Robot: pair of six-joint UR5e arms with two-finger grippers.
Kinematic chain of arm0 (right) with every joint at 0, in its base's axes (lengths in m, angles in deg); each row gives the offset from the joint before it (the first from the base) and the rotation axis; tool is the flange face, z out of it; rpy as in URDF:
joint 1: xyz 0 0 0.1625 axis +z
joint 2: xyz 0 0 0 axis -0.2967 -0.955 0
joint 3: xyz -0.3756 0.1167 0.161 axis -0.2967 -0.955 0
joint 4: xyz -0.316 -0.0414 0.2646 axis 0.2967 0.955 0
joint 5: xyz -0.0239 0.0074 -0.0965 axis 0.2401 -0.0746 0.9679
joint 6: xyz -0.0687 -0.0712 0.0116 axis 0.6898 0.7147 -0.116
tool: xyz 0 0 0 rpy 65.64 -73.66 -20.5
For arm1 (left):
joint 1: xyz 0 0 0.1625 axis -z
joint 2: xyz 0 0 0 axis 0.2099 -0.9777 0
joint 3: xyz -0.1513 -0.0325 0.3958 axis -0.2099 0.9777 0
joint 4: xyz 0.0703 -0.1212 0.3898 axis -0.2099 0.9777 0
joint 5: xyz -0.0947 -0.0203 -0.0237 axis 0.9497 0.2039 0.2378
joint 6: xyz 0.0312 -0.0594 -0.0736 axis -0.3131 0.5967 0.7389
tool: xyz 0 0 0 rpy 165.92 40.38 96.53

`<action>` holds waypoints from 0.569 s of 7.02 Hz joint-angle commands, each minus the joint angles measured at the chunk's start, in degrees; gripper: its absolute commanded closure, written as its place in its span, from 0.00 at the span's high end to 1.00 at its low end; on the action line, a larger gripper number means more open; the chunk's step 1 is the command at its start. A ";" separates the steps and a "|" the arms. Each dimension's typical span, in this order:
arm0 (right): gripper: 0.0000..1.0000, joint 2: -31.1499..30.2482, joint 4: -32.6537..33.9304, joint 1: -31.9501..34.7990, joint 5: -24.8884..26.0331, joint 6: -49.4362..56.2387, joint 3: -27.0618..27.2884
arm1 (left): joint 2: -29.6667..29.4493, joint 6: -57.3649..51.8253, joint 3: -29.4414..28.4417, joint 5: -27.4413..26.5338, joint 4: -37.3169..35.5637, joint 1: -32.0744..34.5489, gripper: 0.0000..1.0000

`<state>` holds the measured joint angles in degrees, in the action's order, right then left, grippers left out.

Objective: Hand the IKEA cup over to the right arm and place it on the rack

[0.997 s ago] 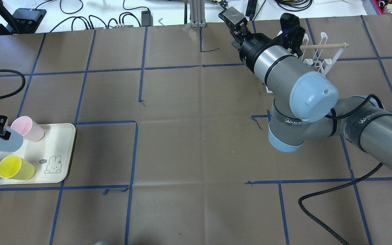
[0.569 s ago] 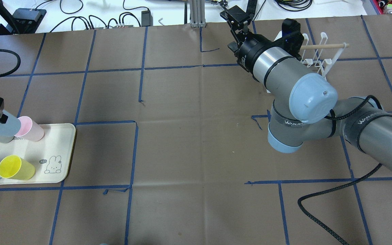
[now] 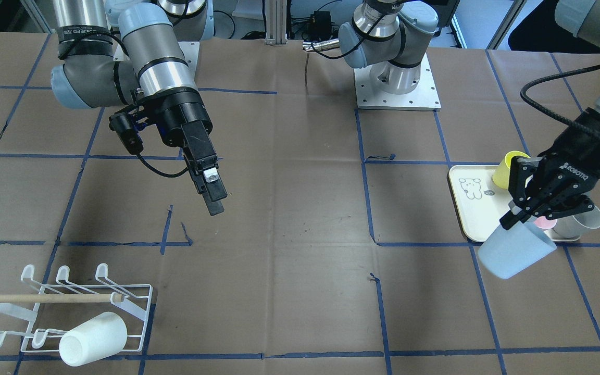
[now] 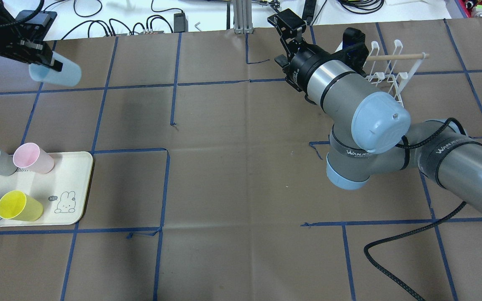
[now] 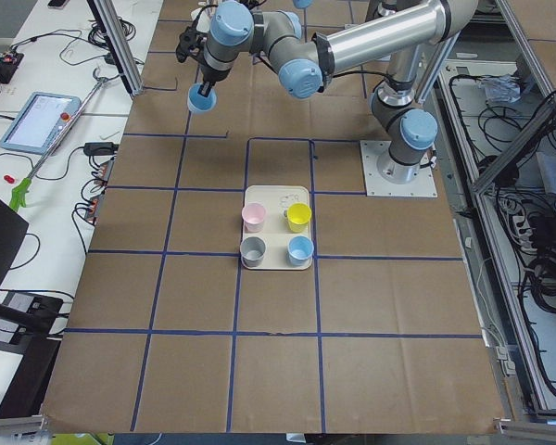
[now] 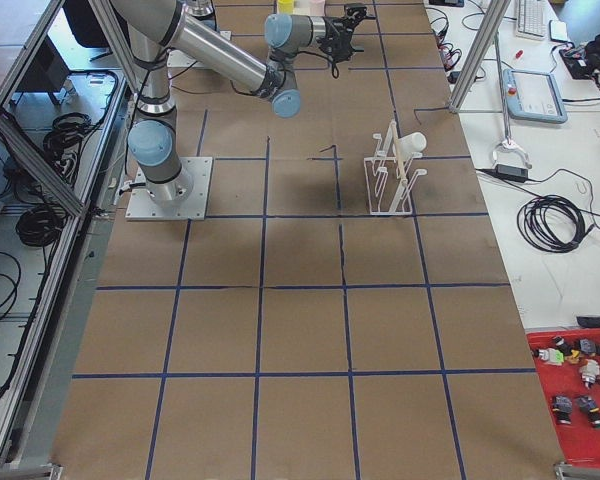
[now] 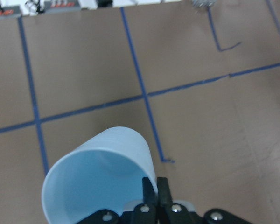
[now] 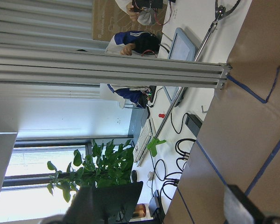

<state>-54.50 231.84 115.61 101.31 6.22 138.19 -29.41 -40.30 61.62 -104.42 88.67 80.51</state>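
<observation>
Now left jaws clamping blue cup [image 4: 59, 75], lifted off tray [image 4: 71, 175]; right jaws spread.

We're in a robotics lab, no doubt: the right arm [image 4: 467, 175] and left arm [image 5: 371, 32] are bolted on steel plates [image 3: 398, 86] to a table [image 4: 232, 167] papered brown and gridded with blue tape [image 4: 211, 82]. On the far side, cables [image 4: 86, 8] sprawl past an aluminium post [image 4: 241, 16]. A teach pendant [image 5: 39, 120] lies on the white bench, and a person [image 8: 126, 42] sits at a desk beyond.

open table [image 4: 232, 167] between tray [image 4: 87, 184] and rack [image 4: 408, 72] (right arm [image 4: 341, 88] above it)
</observation>
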 commanded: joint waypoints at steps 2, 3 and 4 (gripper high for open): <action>1.00 -0.06 0.10 0.00 0.00 0.76 -0.25 | -0.13 0.00 9.26 16.11 -24.45 5.58 0.00; 1.00 -0.24 0.28 0.00 0.00 0.85 -0.25 | -0.21 0.17 12.86 16.30 -32.81 8.74 0.00; 1.00 -0.24 0.10 0.00 0.00 0.94 -0.25 | 0.31 0.26 16.55 16.48 -38.72 11.99 0.00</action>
<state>-54.67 232.03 115.59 101.32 7.02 137.96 -29.46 -40.16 73.78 -88.60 58.17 88.75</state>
